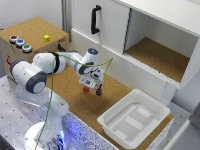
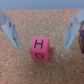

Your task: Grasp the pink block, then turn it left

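Wrist view shows the pink block (image 2: 40, 49) on the cork, centred between the spread fingers (image 2: 10, 29) of the open gripper (image 2: 42, 31). Descend straight, close evenly on opposite faces, then rotate left; height above it seems small.

White cabinet (image 1: 150, 30) at the back, black handle (image 1: 95, 19) on its door, open compartment beside it; cork-topped bench (image 1: 75, 90) below, evenly lit.
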Robot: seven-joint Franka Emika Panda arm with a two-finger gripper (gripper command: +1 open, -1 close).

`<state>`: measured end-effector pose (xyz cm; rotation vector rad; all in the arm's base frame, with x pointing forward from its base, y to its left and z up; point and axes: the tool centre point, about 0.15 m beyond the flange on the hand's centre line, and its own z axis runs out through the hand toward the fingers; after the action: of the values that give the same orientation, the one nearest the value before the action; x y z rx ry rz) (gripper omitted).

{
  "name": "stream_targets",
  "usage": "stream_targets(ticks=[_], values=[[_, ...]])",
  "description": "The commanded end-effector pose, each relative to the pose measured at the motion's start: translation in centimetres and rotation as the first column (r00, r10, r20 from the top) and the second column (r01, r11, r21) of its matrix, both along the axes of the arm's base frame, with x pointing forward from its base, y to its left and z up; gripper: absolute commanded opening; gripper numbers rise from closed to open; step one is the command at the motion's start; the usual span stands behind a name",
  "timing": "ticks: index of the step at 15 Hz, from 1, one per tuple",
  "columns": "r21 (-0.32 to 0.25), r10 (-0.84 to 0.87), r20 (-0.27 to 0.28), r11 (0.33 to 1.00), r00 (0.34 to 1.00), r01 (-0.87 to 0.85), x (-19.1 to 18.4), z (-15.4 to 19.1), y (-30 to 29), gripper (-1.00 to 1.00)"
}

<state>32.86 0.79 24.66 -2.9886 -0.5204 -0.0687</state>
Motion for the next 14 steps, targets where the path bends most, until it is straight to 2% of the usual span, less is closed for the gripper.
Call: stream_targets(ticks=[1, 7, 8, 14], values=[[0.015, 0.072, -0.068, 0.997, 0.995, -0.072, 2.6, -2.8, 1.5, 1.00], [0.018, 0.082, -0.076, 0.997, 0.994, -0.080, 2.9, -4.5, 1.8, 1.00], [0.010, 0.077, -0.064, 0.997, 0.995, -0.077, 2.8, -4.6, 1.9, -1.00], [0.003, 0.056, -0.057, 0.998, 0.997, -0.056, 2.4, -4.6, 1.9, -1.00]])
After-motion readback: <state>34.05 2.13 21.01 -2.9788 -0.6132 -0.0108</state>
